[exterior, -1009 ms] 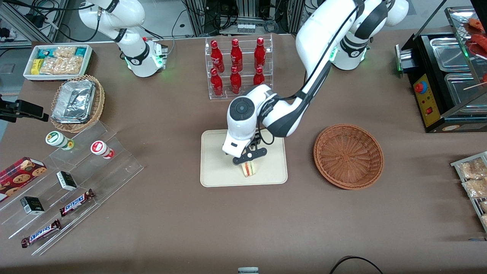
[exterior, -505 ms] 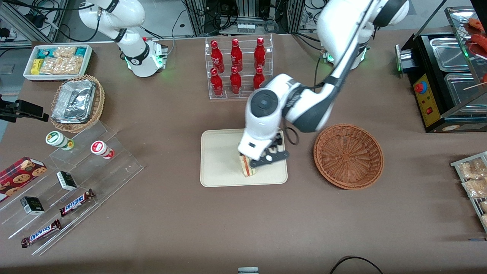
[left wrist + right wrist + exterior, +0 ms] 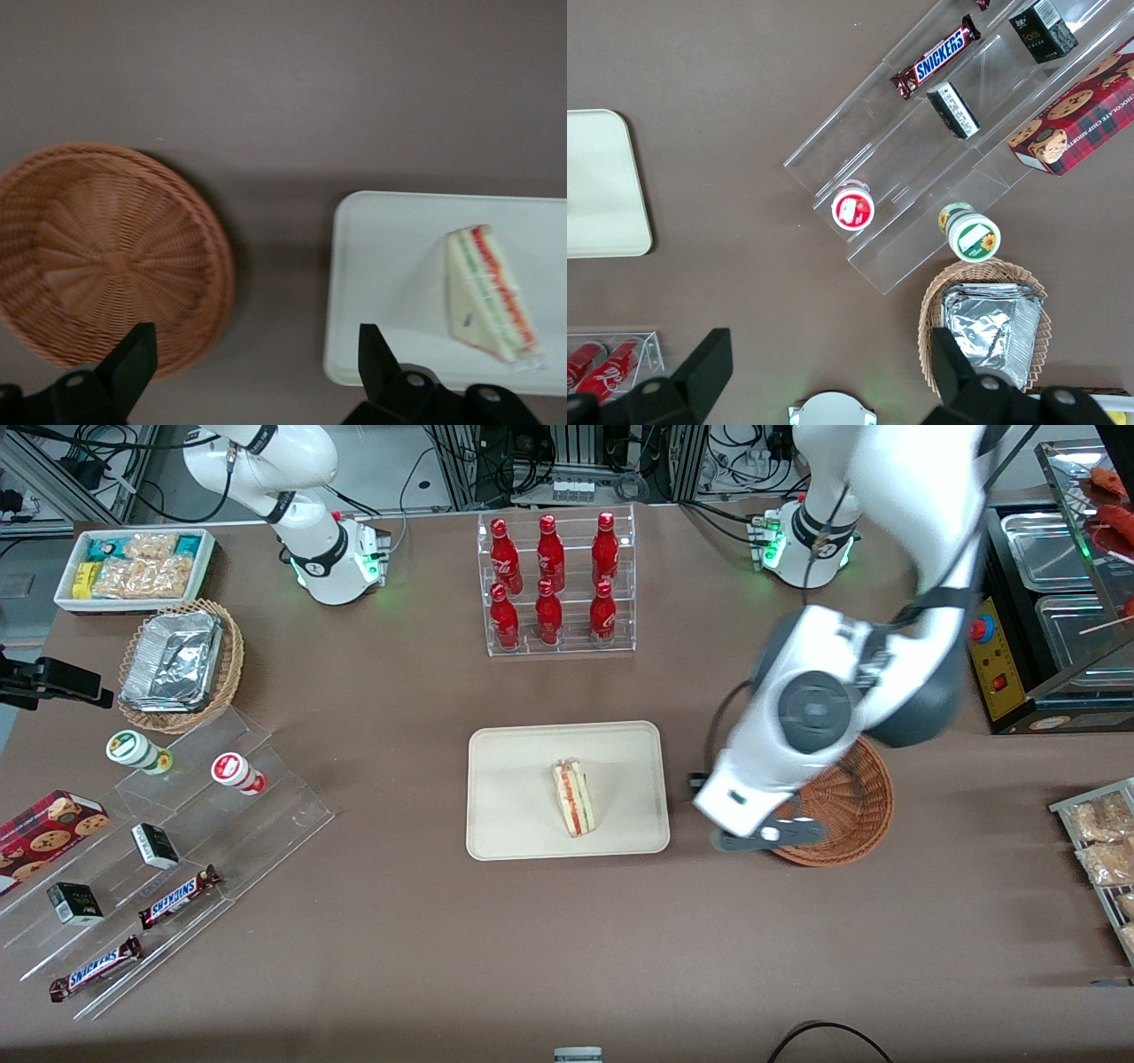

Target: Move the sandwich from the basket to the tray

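The tool (image 3: 769, 834) hangs in the air above the strip of brown worktop (image 3: 567, 939) between the basket (image 3: 850, 815) and the tray (image 3: 514, 797), over the basket's rim on the side toward the tray. Its two dark fingers (image 3: 133, 359) are spread wide with nothing between them; from the wrist camera the bare worktop shows in the gap, with the basket to one side and the tray to the other.

The sandwich (image 3: 574, 796) lies on the tray, well apart from the tool. It stands on one edge in the half of the tray toward the working arm's end, with its red and green filling edge (image 3: 498, 292) turned up and its narrow point toward the front camera. The tray's rim (image 3: 341, 292) lies near the basket but does not touch it.

The round reddish-brown basket holds nothing, and part of it is hidden in the front view by the arm's white wrist housing (image 3: 797, 726).

Farther from the front camera than the tray stands a clear rack of red bottles (image 3: 554, 584). Toward the parked arm's end of the worktop sit a lighter wicker basket with foil containers (image 3: 177, 664), a white bin of packaged snacks (image 3: 133, 567), and clear stepped shelves (image 3: 177, 841) with chocolate bars (image 3: 177, 895) and small cartons.
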{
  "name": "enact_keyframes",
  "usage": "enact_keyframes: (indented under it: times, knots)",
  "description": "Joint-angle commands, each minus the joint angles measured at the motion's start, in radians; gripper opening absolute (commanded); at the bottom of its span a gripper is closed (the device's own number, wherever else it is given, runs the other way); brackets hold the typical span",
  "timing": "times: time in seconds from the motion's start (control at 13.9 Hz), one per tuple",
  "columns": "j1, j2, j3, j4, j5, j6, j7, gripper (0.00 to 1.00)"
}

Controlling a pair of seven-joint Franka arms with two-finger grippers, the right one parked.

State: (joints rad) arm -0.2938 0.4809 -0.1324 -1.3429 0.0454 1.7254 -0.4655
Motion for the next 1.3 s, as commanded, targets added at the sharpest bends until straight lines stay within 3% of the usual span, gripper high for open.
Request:
enact_keyframes:
  times: [0.0, 0.43, 0.58, 0.86, 1.23]
  knots:
    - [0.088, -0.146, -0.007, -0.184, -0.015, 0.011, 0.169, 1.0]
    - [0.228, -0.303, -0.007, -0.295, -0.015, -0.021, 0.416, 1.0]
    - [0.24, -0.355, 0.0, -0.317, -0.015, -0.041, 0.464, 1.0]
    - [0.225, -0.415, 0.106, -0.295, -0.015, -0.153, 0.585, 1.0]
    - [0.226, -0.447, 0.129, -0.225, -0.013, -0.269, 0.623, 1.0]
